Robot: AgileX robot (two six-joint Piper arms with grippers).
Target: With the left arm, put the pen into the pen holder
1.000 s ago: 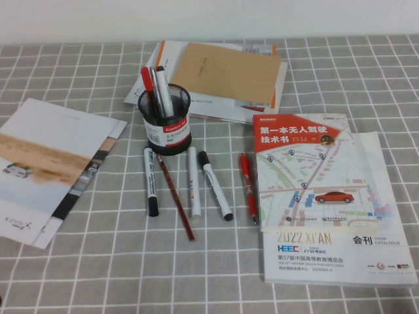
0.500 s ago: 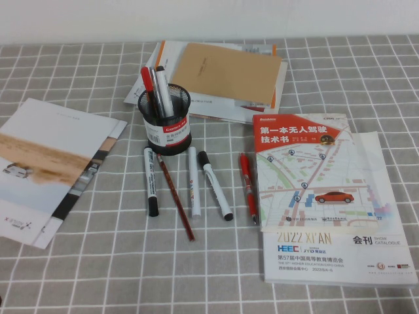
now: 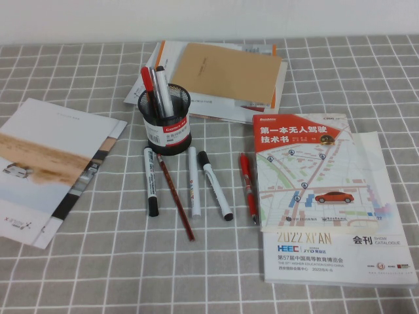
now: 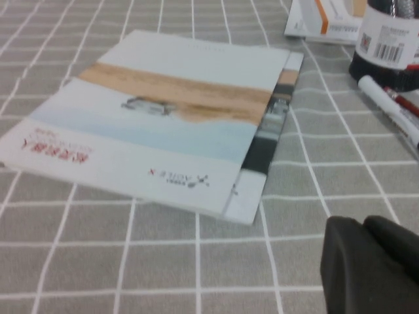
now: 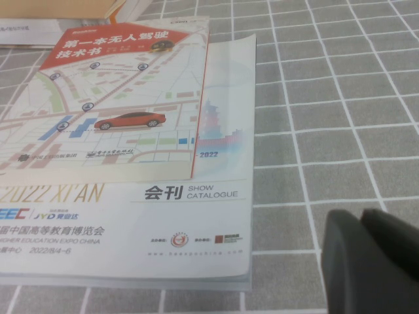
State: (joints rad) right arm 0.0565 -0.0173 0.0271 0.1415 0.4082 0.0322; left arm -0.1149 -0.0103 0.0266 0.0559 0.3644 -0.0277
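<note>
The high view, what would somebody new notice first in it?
Probably the black mesh pen holder near the middle, already stuffed with pens, with a row of loose ones on the checked cloth in front of it, the printed marker leftmost. Next, the map-covered booklet on a catalogue at right. Neither arm shows there; the shut left gripper and the right gripper appear only in their wrist views.

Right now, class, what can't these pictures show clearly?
High view: both arms out of frame; print on the pen too small.
Left wrist view: left gripper, shut above the cloth, and pen holder cut by edges.
Right wrist view: right gripper, beside the catalogue, cut by edge.
</note>
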